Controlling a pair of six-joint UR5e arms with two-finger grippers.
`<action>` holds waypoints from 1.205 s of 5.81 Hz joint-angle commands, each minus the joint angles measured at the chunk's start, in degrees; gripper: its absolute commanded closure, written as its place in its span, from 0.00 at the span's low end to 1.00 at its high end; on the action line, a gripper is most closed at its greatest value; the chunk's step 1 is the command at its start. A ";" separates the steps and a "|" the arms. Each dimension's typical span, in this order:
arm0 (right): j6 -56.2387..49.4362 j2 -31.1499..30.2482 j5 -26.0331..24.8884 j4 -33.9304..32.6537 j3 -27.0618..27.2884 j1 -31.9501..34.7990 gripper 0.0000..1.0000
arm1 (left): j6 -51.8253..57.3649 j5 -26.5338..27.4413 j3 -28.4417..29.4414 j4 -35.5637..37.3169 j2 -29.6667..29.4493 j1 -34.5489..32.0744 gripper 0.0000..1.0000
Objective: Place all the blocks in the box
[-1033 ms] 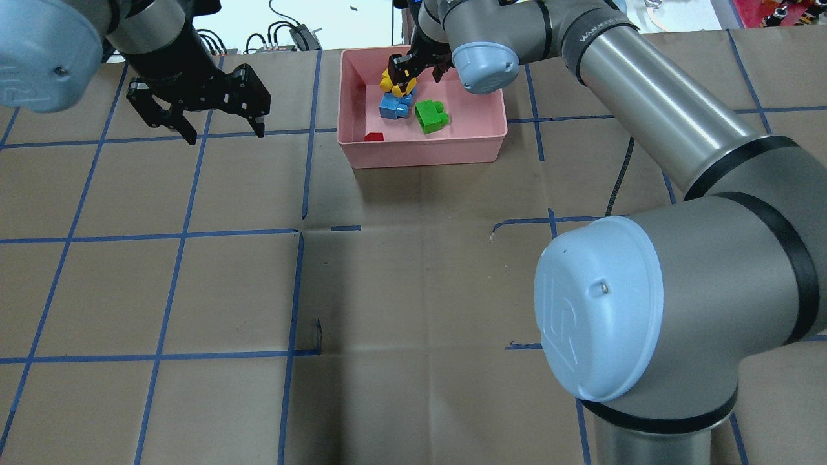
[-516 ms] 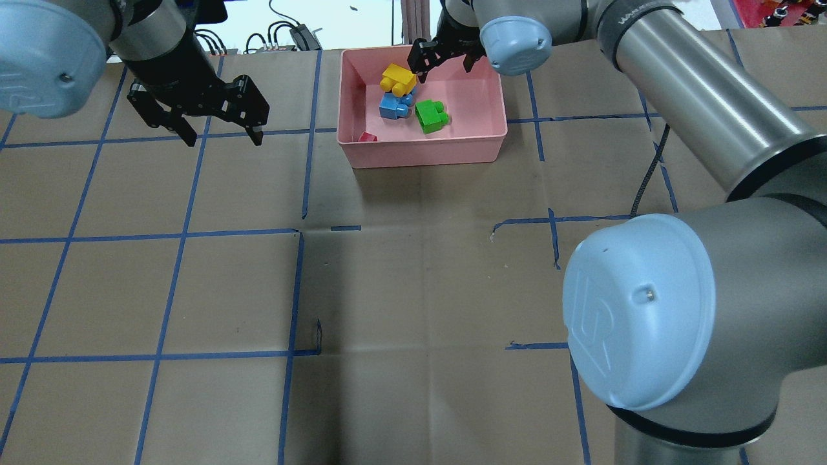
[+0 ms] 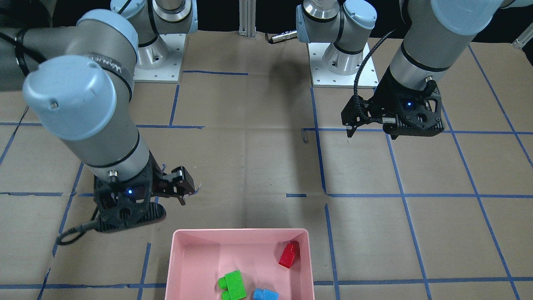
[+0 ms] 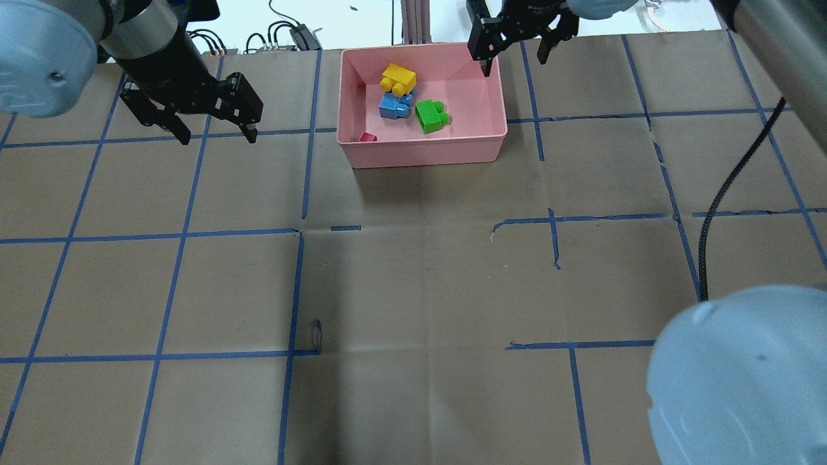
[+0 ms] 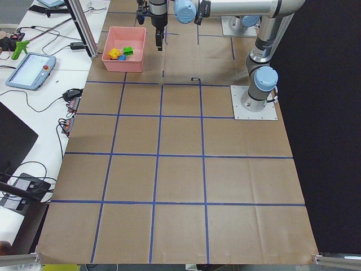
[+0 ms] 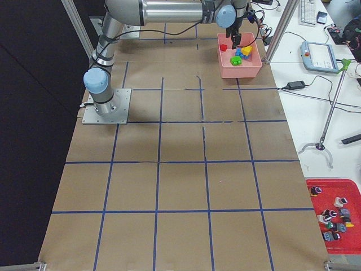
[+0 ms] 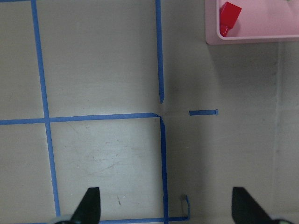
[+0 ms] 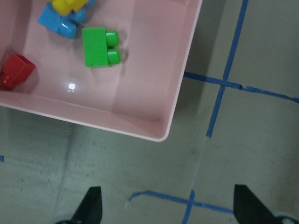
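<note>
Blocks (image 4: pixel 395 106) all lie in the box (image 4: pixel 426 155) at the worktop's far edge, leaving left gripper (image 4: pixel 218 137) and right gripper (image 4: pixel 514 61) spread, empty.

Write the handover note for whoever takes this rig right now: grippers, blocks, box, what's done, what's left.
Left gripper: open, empty, above bare table away from the box.
Right gripper: open, empty, raised beside a corner of the box.
Blocks: the yellow block, light blue block, green block and red block all lie inside the box; the yellow one leans on the light blue one.
Done: all four are in.
Left: no block shows on the table; probably only parking the arms.
</note>
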 commanded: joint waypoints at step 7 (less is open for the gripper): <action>1.27 -26.47 -0.80 -1.72 29.22 -0.30 0.00 | -0.26 -0.07 0.00 -0.22 0.22 -0.39 0.00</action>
